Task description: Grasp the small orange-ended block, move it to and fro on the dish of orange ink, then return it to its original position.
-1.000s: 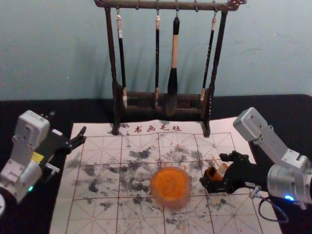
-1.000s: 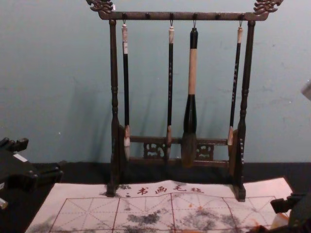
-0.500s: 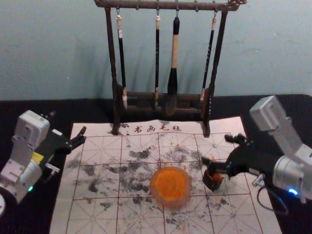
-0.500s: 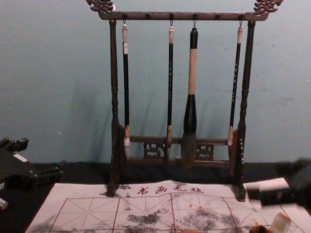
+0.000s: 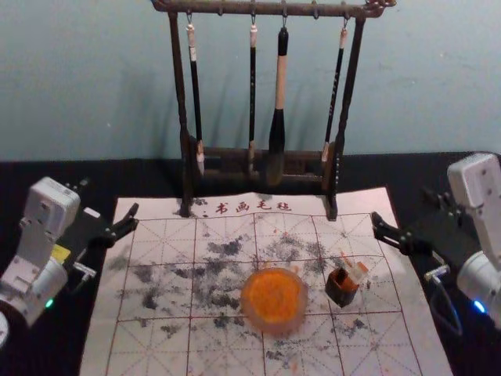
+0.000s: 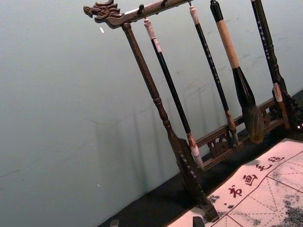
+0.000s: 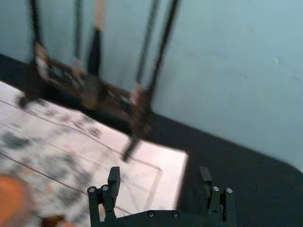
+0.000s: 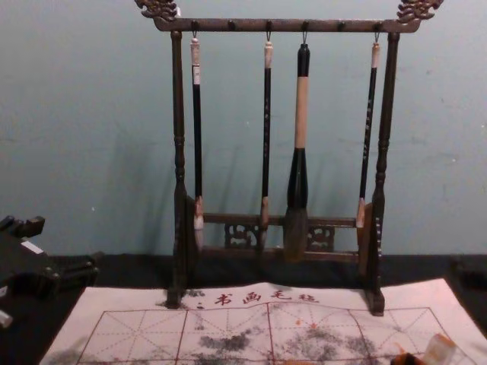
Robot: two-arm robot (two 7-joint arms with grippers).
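Clearing away looks to be the step: right gripper (image 5: 402,208), spread and empty, near the felt mat's (image 5: 160,356) right edge. Orange-ended block (image 5: 358,271) tilts at the dark pot's (image 5: 342,294) rim, beside the ink dish (image 5: 274,296). Best kept wide, swinging outward, pot unbumped. Left gripper (image 5: 107,205) parked, left.

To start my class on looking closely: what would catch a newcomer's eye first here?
Probably the dish of orange ink, near the middle of the pale, ink-spotted mat. Next, the dark carved rack standing behind it, with four brushes hanging in a row, one much thicker than the rest. Then perhaps the small dark pot to the dish's right.
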